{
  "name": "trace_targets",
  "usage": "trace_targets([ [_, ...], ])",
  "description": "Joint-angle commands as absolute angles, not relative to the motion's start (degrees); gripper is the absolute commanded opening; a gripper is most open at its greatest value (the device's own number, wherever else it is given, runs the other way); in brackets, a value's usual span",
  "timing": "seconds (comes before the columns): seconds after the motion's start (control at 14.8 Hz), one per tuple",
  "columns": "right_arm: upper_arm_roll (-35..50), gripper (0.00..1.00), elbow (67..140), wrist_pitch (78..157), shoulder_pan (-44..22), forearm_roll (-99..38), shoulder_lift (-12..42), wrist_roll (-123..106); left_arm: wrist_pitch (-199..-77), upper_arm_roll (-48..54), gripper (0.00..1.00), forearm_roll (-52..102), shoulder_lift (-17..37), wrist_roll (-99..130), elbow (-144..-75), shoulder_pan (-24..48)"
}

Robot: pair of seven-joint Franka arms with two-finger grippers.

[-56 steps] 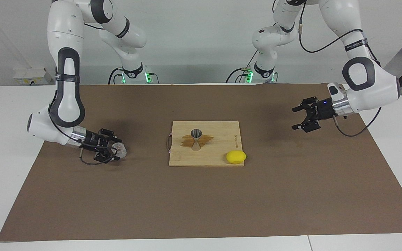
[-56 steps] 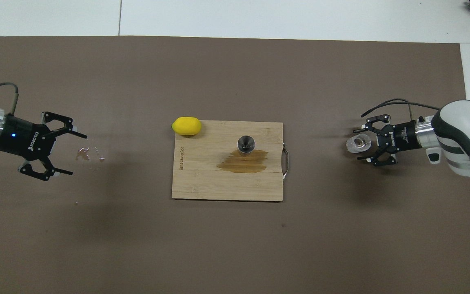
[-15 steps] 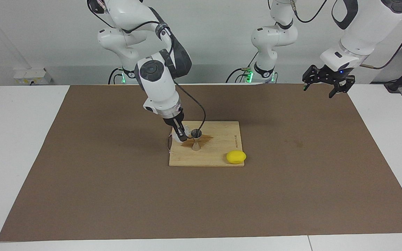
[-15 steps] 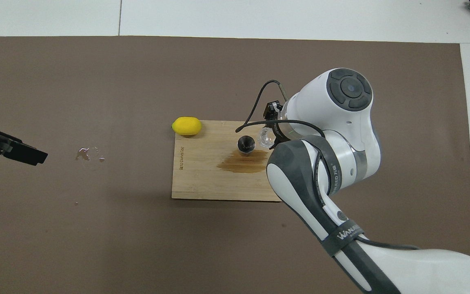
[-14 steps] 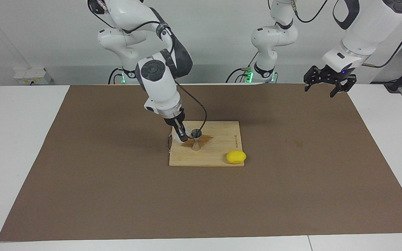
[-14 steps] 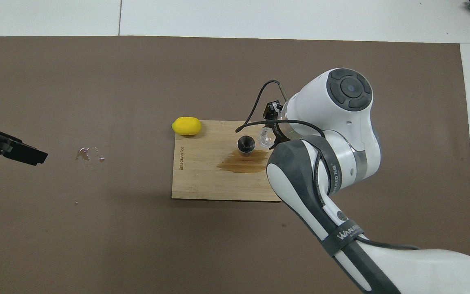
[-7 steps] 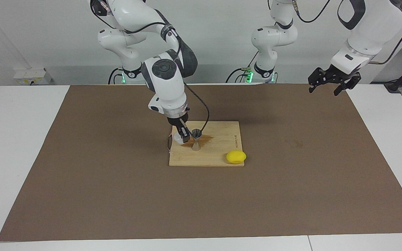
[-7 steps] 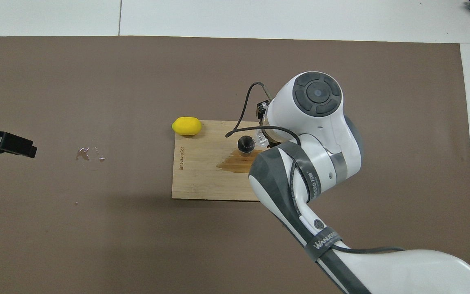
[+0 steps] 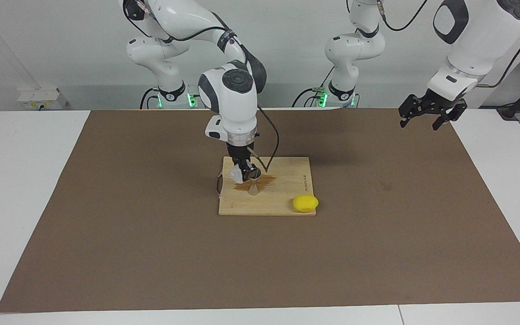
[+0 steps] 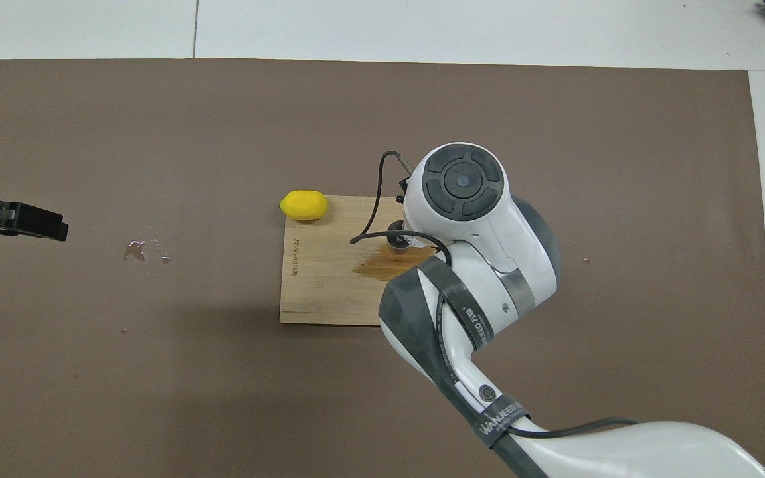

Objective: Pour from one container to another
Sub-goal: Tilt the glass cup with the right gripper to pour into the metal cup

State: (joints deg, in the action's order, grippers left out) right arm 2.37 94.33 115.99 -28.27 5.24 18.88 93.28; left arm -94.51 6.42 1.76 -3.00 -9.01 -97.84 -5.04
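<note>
- Right end effector (image 9: 245,174), clenched on the small clear faceted glass cup (image 9: 236,175), has swung over the silvery hourglass metal jigger (image 9: 253,187); cup now tilted at its rim.
- Jigger upright mid bamboo cutting board (image 9: 287,205); yellow lemon (image 9: 305,203) at its 4 o'clock.
- Left end effector (image 9: 427,112) released, raised over the mat's left edge; brown mat open all round.

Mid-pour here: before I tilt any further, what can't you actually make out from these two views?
- Overhead view: the glass cup and right gripper are hidden under the right arm's wrist; only the jigger's edge shows.
- Facing view: the right gripper and glass cup cover the jigger's mouth, so liquid flow and fill level are unreadable.
- Overhead view: the left gripper is cut off at the frame edge.
</note>
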Motion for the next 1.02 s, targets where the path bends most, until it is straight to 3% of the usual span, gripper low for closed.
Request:
trace_targets([
  [0.0,2.4,0.00,92.8,114.6,-28.9,8.8,19.4,94.9,-97.2,4.7,1.00,0.9,-4.0,-7.9,-99.6,-3.0],
  [0.2,2.3,0.00,92.7,114.7,-29.2,9.7,19.4,94.9,-97.2,-3.8,1.00,1.0,-2.1,-8.0,-97.8,5.6],
  [0.95,2.6,0.00,92.3,115.0,-28.4,4.5,19.5,96.4,-96.3,-3.9,1.00,1.1,0.9,-8.0,-94.7,5.5],
])
